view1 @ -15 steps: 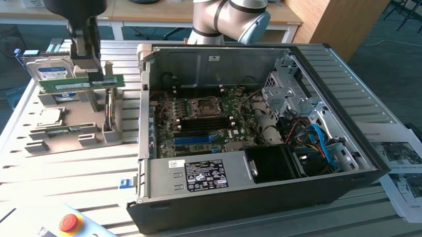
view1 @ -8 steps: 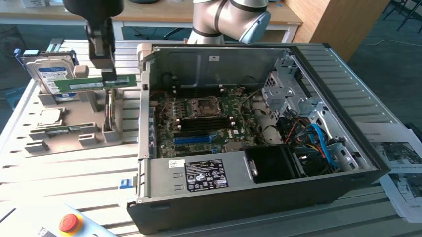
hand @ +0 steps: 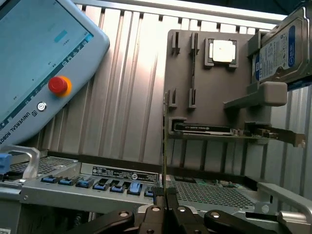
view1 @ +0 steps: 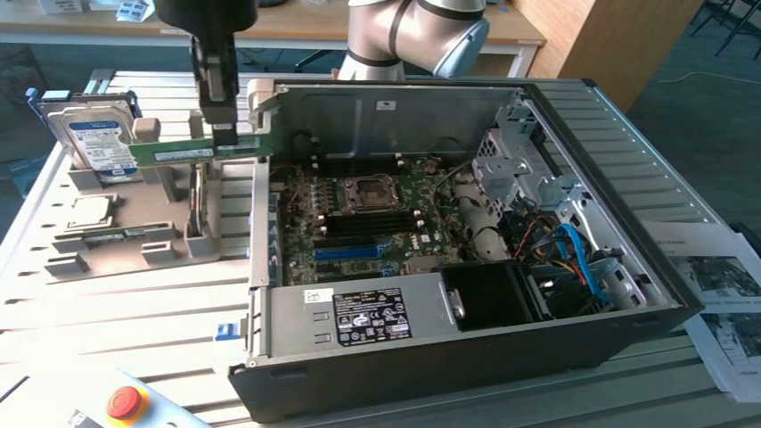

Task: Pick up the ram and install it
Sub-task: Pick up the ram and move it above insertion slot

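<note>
The ram (view1: 178,152) is a thin green stick held level in the air, above the grey holder tray (view1: 71,263) and just beside the open computer case's wall on the exterior view's left. My gripper (view1: 221,134) comes down from above and is shut on it near its middle. In the wrist view the ram (hand: 165,141) shows edge-on as a thin line rising from my gripper (hand: 164,196). The motherboard (view1: 398,192) with its dark slots lies inside the case (view1: 476,357), to the exterior view's right of the ram.
A blue-labelled hard drive (view1: 95,138) stands in the tray and a square processor (view1: 89,209) lies flat on it. A card (hand: 204,129) rests in another tray slot. A teach pendant with a red button (view1: 125,401) lies near the front. Papers (view1: 714,285) lie at the right.
</note>
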### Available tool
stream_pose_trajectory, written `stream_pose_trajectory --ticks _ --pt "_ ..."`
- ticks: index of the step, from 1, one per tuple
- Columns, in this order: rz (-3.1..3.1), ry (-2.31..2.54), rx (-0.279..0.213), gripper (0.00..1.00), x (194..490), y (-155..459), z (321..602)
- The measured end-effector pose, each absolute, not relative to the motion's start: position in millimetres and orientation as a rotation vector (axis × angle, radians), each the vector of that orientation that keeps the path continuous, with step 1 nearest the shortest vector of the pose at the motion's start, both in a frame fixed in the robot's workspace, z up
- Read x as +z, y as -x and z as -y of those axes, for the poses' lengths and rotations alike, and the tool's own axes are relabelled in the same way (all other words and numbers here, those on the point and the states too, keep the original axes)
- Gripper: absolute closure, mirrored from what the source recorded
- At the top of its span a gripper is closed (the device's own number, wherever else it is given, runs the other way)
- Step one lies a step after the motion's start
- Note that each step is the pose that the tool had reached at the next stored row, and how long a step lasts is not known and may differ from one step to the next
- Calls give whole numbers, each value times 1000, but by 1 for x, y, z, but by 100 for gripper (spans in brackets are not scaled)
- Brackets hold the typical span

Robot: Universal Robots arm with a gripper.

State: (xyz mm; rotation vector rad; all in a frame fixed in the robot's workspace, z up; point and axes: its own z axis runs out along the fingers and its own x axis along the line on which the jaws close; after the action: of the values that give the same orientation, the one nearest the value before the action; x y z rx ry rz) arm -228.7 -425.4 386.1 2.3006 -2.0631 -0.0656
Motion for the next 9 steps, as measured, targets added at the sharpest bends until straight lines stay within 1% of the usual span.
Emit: stream_pose_trajectory --ticks 9 --pt "2060 -2303 -66 88 386 199 426"
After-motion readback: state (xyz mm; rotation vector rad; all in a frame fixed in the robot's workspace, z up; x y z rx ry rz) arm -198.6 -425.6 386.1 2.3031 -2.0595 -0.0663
